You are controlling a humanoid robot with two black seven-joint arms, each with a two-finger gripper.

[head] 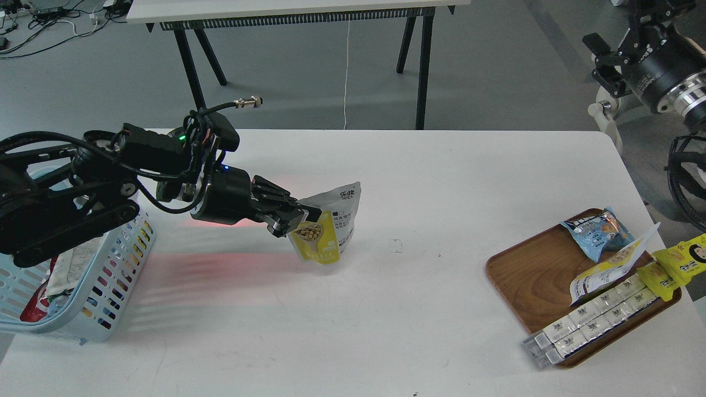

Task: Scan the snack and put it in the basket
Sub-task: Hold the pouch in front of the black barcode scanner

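The snack (331,231) is a small pouch with a white top and a yellow lower front with a round picture of beige beans. It hangs tilted over the middle of the white table (419,182). My left gripper (298,219) comes in from the left and is shut on the pouch's left edge. The light blue slotted basket (113,286) stands at the table's left edge, under my left arm, with several packets inside. My right arm is raised at the top right, beyond the table; its gripper (601,58) is seen dark and small.
A brown wooden tray (529,275) at the right front holds a blue packet (601,231), another pouch (612,267), a yellow cartoon-face packet (681,259) and long white boxes (590,320). Red light glows on the table beneath my left wrist. A black-legged table stands behind.
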